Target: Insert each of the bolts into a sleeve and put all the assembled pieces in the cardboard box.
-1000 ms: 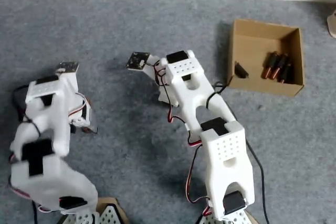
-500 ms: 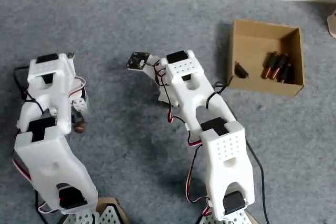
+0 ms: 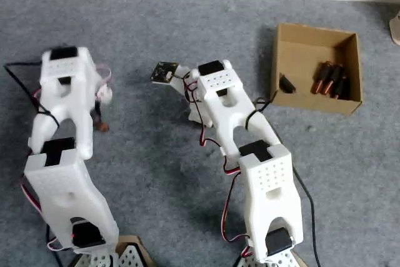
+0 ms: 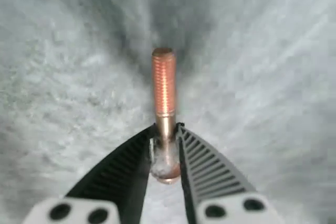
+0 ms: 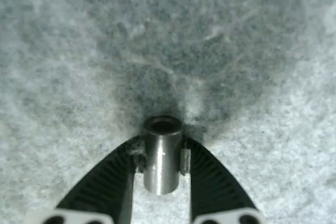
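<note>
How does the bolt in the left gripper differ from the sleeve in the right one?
The bolt is copper-coloured; the sleeve is dark grey metal. The bolt is a solid rod, threaded toward its free end; the sleeve is a smooth tube with an open bore. The left gripper pinches the bolt near its head; the right gripper clamps the sleeve's sides. Both are gripped, not yet joined.

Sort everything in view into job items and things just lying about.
Job: bolt, held in left tool; sleeve, held in right tool; cardboard box; assembled pieces inside it.
Lying about: pale object at right edge; small dark item in box, unclear what.
</note>
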{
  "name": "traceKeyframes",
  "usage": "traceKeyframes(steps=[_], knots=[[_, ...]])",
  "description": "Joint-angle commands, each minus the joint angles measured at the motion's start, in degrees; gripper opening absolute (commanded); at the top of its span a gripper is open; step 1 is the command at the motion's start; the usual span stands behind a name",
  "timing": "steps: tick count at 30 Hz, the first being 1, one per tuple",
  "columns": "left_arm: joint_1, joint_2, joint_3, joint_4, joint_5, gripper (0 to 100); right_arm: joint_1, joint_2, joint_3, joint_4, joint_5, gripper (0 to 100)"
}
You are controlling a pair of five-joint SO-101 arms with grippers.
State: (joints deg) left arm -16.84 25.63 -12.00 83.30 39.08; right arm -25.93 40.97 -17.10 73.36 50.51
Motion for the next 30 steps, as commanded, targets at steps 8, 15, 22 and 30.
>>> traceKeyframes(steps=[8,15,22,30], knots=[[-4.35,0.22,-14.9,0.44,12.13,1,0.4,0.48,2.59,0.04,-0.44,0.6],[-4.26,2.42,-15.16,0.88,4.75,6,0.4,0.48,2.68,-0.04,-0.44,0.6],[-2.95,2.33,-14.99,4.84,4.84,23,0.4,0.48,2.68,-0.04,-0.44,0.6],[-2.07,2.24,-15.25,6.24,2.99,24,0.4,0.48,2.68,-0.04,-0.44,0.6]])
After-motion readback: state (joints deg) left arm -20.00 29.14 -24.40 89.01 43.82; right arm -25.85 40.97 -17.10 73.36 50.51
